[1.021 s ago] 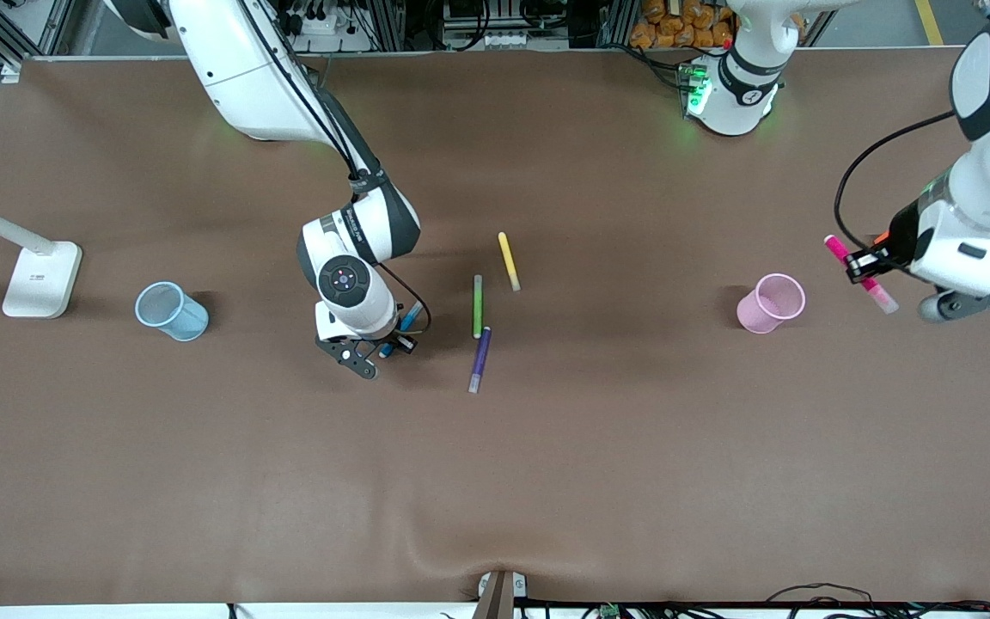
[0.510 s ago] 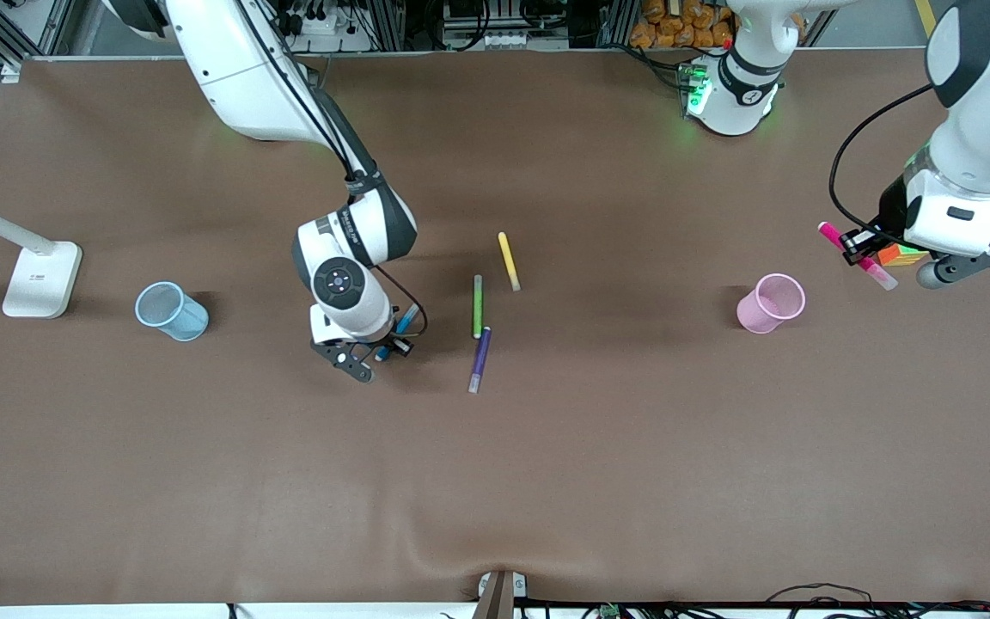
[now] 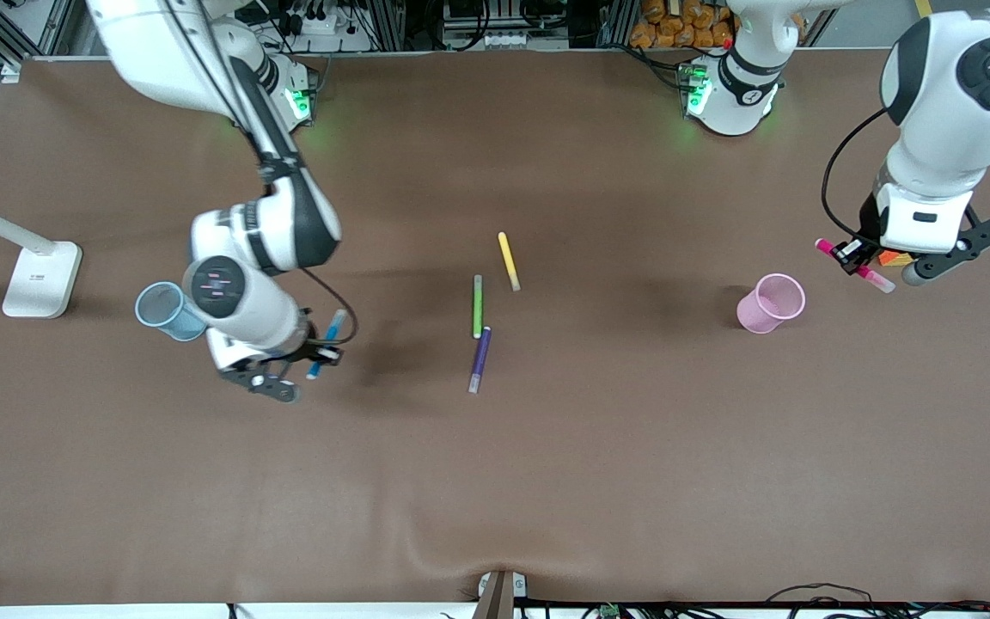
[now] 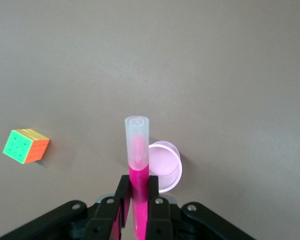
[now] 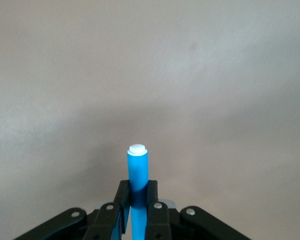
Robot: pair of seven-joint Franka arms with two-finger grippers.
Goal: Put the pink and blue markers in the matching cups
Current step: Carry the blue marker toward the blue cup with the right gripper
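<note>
Markers: five, namely pink marker point(image 3: 856, 265), blue marker point(image 3: 326, 342), green marker point(image 3: 477, 305), yellow marker point(image 3: 508, 260), purple marker point(image 3: 479, 358)
Cups: two, namely pink cup point(image 3: 771, 303), blue cup point(image 3: 168, 311)
Puzzle cubes: one, colourful cube point(image 4: 26, 146)
Lamp bases: one, white lamp base point(image 3: 41, 278)
Arms: two

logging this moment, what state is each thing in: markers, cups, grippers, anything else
pink marker: held in the air by the left gripper
blue marker: held in the air by the right gripper
pink cup: upright, empty
blue cup: upright, no marker in it
green marker, purple marker, yellow marker: lying flat on the table
puzzle cube: resting on the table
</note>
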